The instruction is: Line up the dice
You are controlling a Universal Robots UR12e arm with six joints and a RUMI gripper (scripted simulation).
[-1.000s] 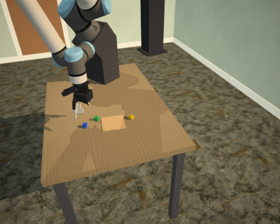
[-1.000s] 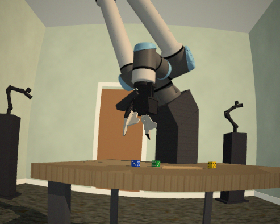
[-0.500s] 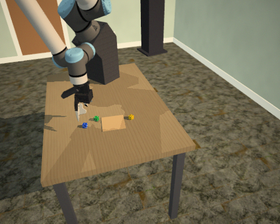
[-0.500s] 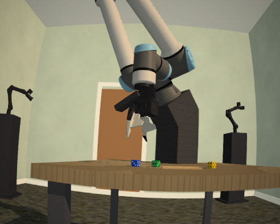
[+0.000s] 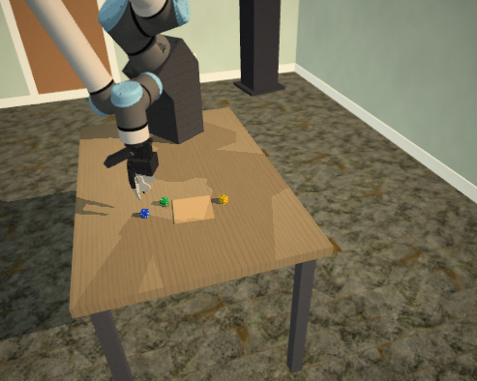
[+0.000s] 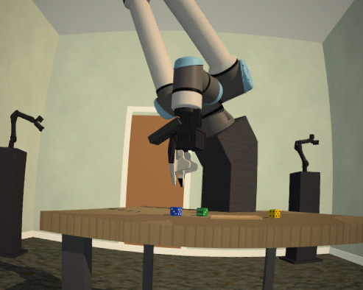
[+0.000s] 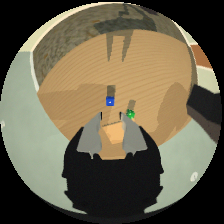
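The blue die point(image 5: 144, 213) point(image 6: 176, 211) point(image 7: 110, 101) sits on the table, farthest left in the top and exterior views; its top seems to show one pip in the wrist view. The green die point(image 5: 164, 201) point(image 6: 202, 212) point(image 7: 130, 114) sits off the mat, close to its left edge. The yellow die point(image 5: 223, 199) point(image 6: 275, 213) sits off the mat to the right, not visible in the wrist view. The mat point(image 5: 193, 211) point(image 6: 235, 217) point(image 7: 114, 133) bears no die. My gripper point(image 5: 140, 194) point(image 6: 177, 184) point(image 7: 110, 112) is partly open and empty, above the table behind the blue die. Green and yellow top numbers are unclear.
The wooden table point(image 5: 217, 251) point(image 6: 135, 230) point(image 7: 75, 107) carries the dice and mat. The dark robot pedestal point(image 5: 179, 97) point(image 6: 229, 173) stands at its back edge. Two dark pillars with small arms stand beyond the table in the exterior view.
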